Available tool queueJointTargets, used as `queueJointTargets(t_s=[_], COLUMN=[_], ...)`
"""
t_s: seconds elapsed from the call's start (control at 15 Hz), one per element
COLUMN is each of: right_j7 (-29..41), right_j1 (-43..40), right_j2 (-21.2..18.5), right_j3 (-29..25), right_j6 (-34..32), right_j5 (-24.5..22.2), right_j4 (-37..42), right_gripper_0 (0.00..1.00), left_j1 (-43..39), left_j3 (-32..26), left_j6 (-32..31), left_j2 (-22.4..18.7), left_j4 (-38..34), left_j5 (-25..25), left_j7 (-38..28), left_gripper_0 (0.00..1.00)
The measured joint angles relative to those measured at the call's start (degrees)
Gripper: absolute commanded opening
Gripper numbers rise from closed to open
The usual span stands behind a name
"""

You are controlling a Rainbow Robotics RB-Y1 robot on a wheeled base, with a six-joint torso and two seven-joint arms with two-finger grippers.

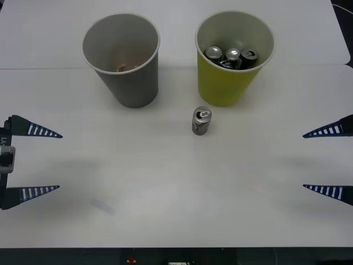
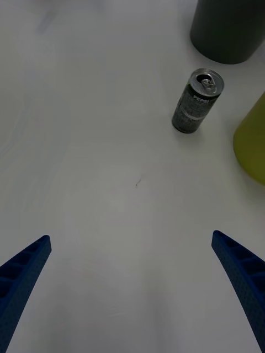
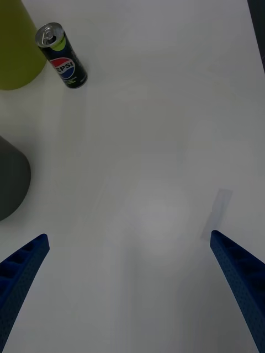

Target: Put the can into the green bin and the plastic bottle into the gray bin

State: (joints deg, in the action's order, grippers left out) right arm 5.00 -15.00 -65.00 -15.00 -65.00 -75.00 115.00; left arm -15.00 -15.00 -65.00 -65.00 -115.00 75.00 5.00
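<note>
While the can (image 1: 201,121) stands outside, green bin (image 1: 234,83) holds three cans (image 1: 231,57)

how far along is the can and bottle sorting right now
Looks nearly done. The small dark Pepsi can stands upright on the white table, in front of the yellow-green cup-shaped bin, which holds three other cans. Left hand and right hand are open, holding nothing. The gray cup-shaped bin holds no recognisable bottle.

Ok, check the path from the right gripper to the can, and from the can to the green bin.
Nothing visible blocks either. Bare table lies between the open right gripper and the upright can. The green bin stands just behind the can, already holding three cans.
</note>
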Motion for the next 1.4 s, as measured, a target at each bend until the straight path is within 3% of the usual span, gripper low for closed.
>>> queueJointTargets(t_s=[0.53,1.4], right_j7=[-0.7,-4.7], right_j1=[-0.7,0.5], right_j2=[-0.7,-0.7], right_j3=[0.3,24.3], right_j6=[1.3,35.2], right_j5=[2.4,11.7], right_j4=[-0.5,-1.8], right_gripper_0=[1.0,1.0], left_j1=[0.0,0.0], left_j3=[0.0,0.0], left_j6=[0.0,0.0], left_j2=[0.0,0.0], left_j4=[0.0,0.0], left_j5=[0.0,0.0], left_j7=[0.0,0.0], left_gripper_0=[1.0,1.0])
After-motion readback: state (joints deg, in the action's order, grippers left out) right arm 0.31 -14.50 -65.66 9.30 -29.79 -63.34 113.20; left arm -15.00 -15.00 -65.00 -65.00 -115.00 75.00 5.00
